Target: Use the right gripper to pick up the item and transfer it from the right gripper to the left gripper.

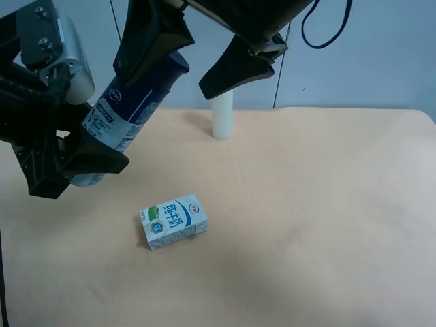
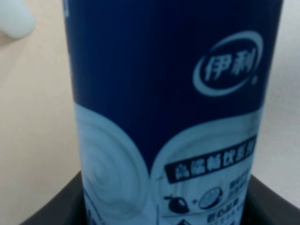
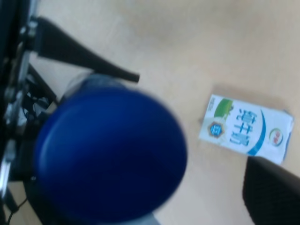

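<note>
Showing the handover, with the high view read from its left edge to its right

Left gripper [image 1: 102,136], on the arm with the pale grey housing [image 1: 68,51]: clenched on the lower body of the item [image 1: 129,102]. One black finger crosses in front of the bottle just above its base, and the other lies behind it. The left wrist view has the printed label filling the frame, with a dark finger pressed to each side.

Item: lifted clear of the table [image 1: 327,204] and tilted. Its base sits low inside the left gripper, and its dark blue cap [image 3: 110,154] points up and away, into the span of the right gripper [image 1: 162,80].

Right gripper, on the all-black arm: released, with the fingers spread wide. One finger lies along the cap end of the bottle, though whether it touches cannot be told. The other stands well apart from the bottle. In the right wrist view the cap is blurred, close under the camera.

Milk carton [image 1: 174,221]: lying flat on the table beneath the right gripper, well apart from both claws.

White cylinder [image 1: 222,116]: upright on the table beyond the right gripper's free finger, which hides its top
</note>
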`<state>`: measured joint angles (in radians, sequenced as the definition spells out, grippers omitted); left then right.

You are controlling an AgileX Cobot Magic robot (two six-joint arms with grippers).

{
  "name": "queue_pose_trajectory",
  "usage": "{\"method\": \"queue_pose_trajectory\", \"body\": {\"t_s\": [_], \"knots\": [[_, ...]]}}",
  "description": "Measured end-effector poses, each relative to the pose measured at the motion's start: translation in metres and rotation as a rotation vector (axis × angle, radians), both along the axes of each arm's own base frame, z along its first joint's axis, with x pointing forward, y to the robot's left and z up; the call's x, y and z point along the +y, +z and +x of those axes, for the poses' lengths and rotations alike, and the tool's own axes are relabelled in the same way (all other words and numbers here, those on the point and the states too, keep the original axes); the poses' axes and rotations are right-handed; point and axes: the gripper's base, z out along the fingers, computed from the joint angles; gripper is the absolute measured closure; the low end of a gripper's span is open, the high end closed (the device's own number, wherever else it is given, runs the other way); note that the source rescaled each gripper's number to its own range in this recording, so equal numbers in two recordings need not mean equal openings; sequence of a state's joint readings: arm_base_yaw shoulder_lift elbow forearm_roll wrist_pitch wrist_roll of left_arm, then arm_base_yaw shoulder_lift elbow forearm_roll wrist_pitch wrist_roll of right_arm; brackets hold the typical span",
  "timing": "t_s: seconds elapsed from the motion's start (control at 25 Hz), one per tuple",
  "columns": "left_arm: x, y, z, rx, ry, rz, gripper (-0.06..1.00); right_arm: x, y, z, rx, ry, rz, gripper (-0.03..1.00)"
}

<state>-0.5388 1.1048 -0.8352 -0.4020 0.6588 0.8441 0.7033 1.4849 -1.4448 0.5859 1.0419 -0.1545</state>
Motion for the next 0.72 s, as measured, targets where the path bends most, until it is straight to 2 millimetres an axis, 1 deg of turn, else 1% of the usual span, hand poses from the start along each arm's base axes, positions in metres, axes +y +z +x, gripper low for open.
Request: {"method": "queue_pose_trajectory", "body": {"t_s": [0.16, 0.4, 0.56, 0.72], "knots": [[0.000, 0.000, 0.000, 0.000, 0.000, 0.000, 0.94, -0.016, 0.017, -0.017, -0.030, 0.015, -0.015, -0.03], [0.000, 0.000, 0.000, 0.000, 0.000, 0.000, 0.94, -0.047, 0.043, -0.048, -0.099, 0.039, -0.058, -0.03], [0.000, 0.000, 0.000, 0.000, 0.000, 0.000, 0.94, -0.071, 0.060, -0.062, -0.223, -0.010, -0.087, -0.03], [0.000, 0.000, 0.000, 0.000, 0.000, 0.000, 0.94, -0.101, 0.079, -0.081, -0.372, -0.069, -0.113, -0.03]]}}
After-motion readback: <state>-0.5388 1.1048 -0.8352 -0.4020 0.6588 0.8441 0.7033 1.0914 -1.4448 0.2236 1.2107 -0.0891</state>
